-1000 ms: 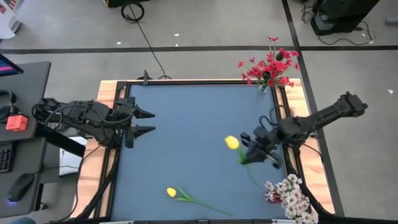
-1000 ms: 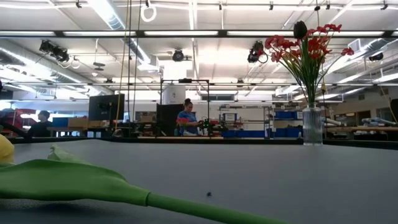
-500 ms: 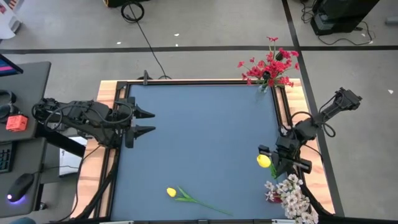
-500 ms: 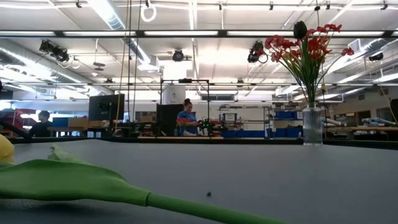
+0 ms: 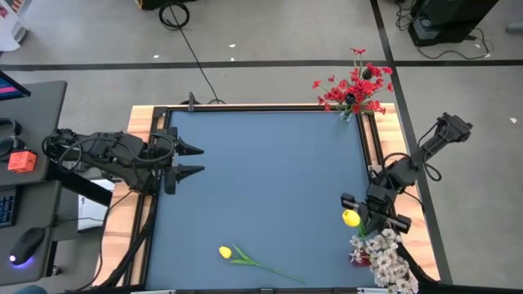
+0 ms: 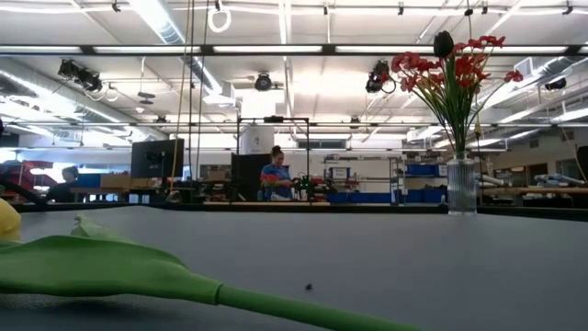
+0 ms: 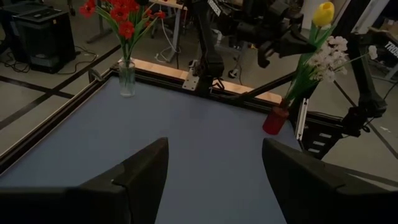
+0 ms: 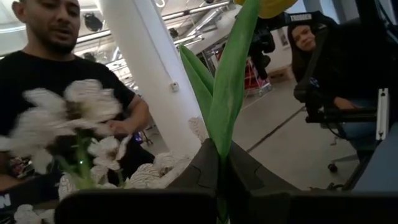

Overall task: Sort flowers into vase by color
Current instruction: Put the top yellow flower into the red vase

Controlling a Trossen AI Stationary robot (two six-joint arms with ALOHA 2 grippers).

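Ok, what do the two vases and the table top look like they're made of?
The vase with the red flowers looks like clear glass: the stems show through it. The red vase holding the white blossoms is opaque with a smooth look, perhaps plastic or glazed ceramic; I cannot tell which. The table top looks like a matte blue-grey mat, without glare, in a dark frame on light wood.

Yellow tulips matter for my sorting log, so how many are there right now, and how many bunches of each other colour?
Yellow tulips: 2, one held by the right gripper as yellow tulip, one lying on the table.
Red flower bunches: 1, in a clear vase.
Whitish-pink blossom bunches: 1, in a red vase.
Total: 4.
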